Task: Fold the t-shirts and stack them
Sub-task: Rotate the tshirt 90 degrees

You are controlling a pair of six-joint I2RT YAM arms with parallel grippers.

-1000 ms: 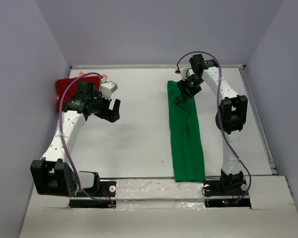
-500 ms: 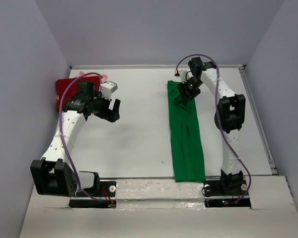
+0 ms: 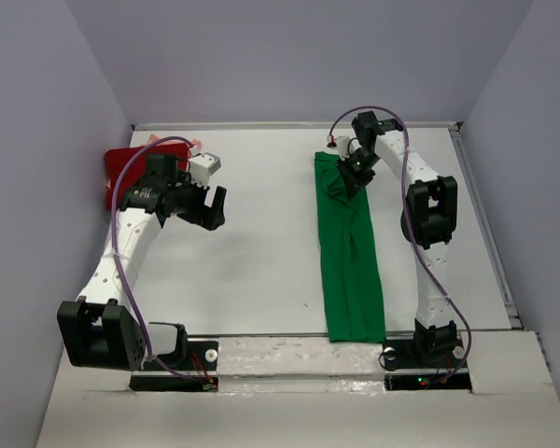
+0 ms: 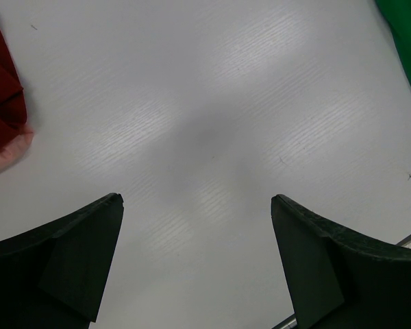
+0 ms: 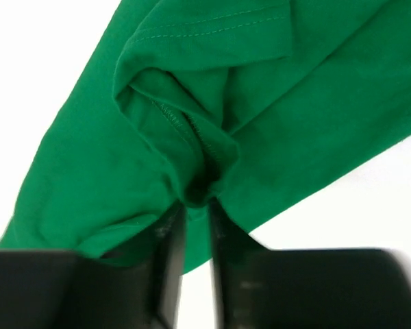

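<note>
At the far left of the white table (image 3: 261, 261) lies a dark red cloth t-shirt (image 3: 119, 170), bunched against the pale lilac side wall (image 3: 47, 187). From above, my left arm (image 3: 135, 224) crosses in front of it and hides its inner edge. In my left wrist view, a sliver of a pale salmon-pink cloth t-shirt (image 4: 12, 152) pokes out from under the red one, touching it; I cannot tell how it is folded.

My left gripper (image 3: 213, 207) hangs just right of that pile, apart from both shirts. Its fingers (image 4: 75, 247) are spread as wide as they go, with only bare table between them.

Further right, well apart from the pile, a bright green cloth t-shirt (image 3: 350, 261) lies folded into one long narrow strip running from the near edge towards the back of the table. My right gripper (image 3: 348, 177) sits on its far end, where the cloth is rumpled, and covers that end from above. In my right wrist view the fingers (image 5: 170, 240) have drawn close together, with a puckered fold of the green cloth pinched between their tips.

I count three t-shirts, one of each colour, two grippers, and one purple cable (image 3: 121, 271) looped along each arm.
</note>
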